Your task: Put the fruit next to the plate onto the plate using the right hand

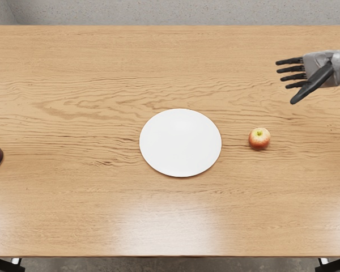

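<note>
One apple (259, 137) is being shown resting on the table (73, 79), between the plate (180, 142) and the right edge; it is being judged firm, light and smooth, best clasped around its middle, while the right hand (313, 69) is being held wide and empty near the far right corner

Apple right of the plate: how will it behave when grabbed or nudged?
The apple is round and sits on bare table, so a nudge probably rolls it. It looks firm, likely rigid in a grasp. Its skin seems smooth, so it may slip unless the open right hand wraps it.
</note>
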Robot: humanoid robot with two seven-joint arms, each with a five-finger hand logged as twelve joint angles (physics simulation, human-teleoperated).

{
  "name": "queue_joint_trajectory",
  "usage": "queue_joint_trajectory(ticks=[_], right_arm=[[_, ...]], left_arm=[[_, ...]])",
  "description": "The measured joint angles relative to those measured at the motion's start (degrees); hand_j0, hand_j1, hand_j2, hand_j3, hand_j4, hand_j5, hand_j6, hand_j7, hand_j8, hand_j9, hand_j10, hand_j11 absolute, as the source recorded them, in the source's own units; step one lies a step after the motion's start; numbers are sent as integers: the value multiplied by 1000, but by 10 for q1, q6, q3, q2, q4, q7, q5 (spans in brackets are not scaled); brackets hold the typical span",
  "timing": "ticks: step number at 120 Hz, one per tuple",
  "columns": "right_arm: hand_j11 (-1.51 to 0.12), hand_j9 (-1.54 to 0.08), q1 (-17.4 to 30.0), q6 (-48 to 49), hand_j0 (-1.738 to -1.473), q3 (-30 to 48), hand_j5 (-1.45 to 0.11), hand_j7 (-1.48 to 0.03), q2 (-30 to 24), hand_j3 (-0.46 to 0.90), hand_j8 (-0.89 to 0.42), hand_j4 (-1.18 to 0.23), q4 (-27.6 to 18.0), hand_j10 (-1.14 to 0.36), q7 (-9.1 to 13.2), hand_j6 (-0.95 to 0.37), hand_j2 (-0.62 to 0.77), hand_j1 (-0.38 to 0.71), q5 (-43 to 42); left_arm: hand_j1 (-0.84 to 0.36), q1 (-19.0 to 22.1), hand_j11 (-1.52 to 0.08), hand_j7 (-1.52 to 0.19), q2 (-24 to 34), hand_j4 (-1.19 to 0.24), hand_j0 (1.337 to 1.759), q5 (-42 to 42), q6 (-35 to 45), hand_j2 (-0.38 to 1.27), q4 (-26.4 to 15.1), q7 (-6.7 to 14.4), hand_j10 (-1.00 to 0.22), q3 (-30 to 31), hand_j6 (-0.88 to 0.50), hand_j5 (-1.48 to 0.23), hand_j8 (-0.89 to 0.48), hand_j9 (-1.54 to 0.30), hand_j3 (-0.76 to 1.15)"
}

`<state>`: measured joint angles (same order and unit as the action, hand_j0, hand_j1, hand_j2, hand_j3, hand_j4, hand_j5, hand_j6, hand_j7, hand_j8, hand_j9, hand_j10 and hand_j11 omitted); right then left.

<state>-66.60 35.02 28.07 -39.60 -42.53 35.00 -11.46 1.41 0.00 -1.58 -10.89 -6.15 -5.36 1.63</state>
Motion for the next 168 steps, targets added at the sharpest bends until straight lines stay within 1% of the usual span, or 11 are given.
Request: queue_joint_trajectory(ticks=[24,34,41,51,59,66,79,96,106,119,168], right_arm=[[0,0,1,0,-1658,1,0,0,4,0,0,-1,12,0,0,-1,0,-349,0],[0,0,-28,0,-1658,-21,0,0,17,0,1,0,13,1,0,1,0,-349,-8],[0,0,-76,0,-1658,-79,0,0,57,0,1,0,13,1,0,1,1,-349,-28],[0,0,-165,-1,-1658,-248,0,0,136,0,0,-1,13,0,0,0,0,-349,-52],[0,0,-203,-30,-1658,-334,0,0,174,0,-1,-1,4,0,0,-1,0,-349,-61],[0,0,-224,-50,-1658,-401,0,0,190,0,-1,-1,-38,0,0,-1,0,-349,-64],[0,0,-325,-85,-1658,-542,0,0,171,0,-1,-2,-193,-1,0,-2,0,-349,-5],[0,0,-412,-308,-1658,-612,0,0,87,0,-1,-1,-374,-1,0,-2,0,-349,31],[0,0,-411,-442,-1658,-625,0,0,66,0,-1,-1,-426,-1,0,-2,0,-349,21],[-9,-10,-375,-550,-1658,-623,-10,-9,71,0,-8,-8,-453,-8,0,-9,-1,-341,16],[-241,-241,-267,-686,-1658,-612,-242,-241,117,0,-187,-187,-440,-186,0,-187,-36,-127,-10]], left_arm=[[349,0,-1,-1,0,-1,1658,0,0,0,0,0,-1,0,-1,-1,-1,-1,0],[349,0,-1,-1,0,-1,1658,0,0,0,0,0,-1,0,-1,-1,-1,-1,0],[349,0,-1,-1,0,-1,1658,0,0,0,0,0,-1,0,-1,-1,-1,-1,0],[349,0,-1,-1,0,-1,1658,0,0,0,0,0,-1,0,-1,-1,-1,-1,0],[349,0,0,-1,0,-1,1658,0,0,0,0,0,-1,0,-1,-1,-1,0,0],[349,0,0,0,0,-1,1658,0,0,0,0,0,-1,0,-1,0,-1,0,0],[349,0,0,0,0,-1,1658,0,0,0,0,0,-1,0,-1,0,-1,0,0],[349,0,0,0,0,-1,1658,0,0,0,0,0,-1,0,-1,0,-1,0,0],[349,0,0,0,0,-1,1658,0,0,0,0,0,-1,0,-1,0,-1,0,0],[349,0,0,0,0,-1,1658,0,0,0,0,0,-1,0,-1,0,-1,0,0],[349,0,0,0,0,-1,1658,0,0,0,0,0,-1,0,-1,0,-1,0,0]])
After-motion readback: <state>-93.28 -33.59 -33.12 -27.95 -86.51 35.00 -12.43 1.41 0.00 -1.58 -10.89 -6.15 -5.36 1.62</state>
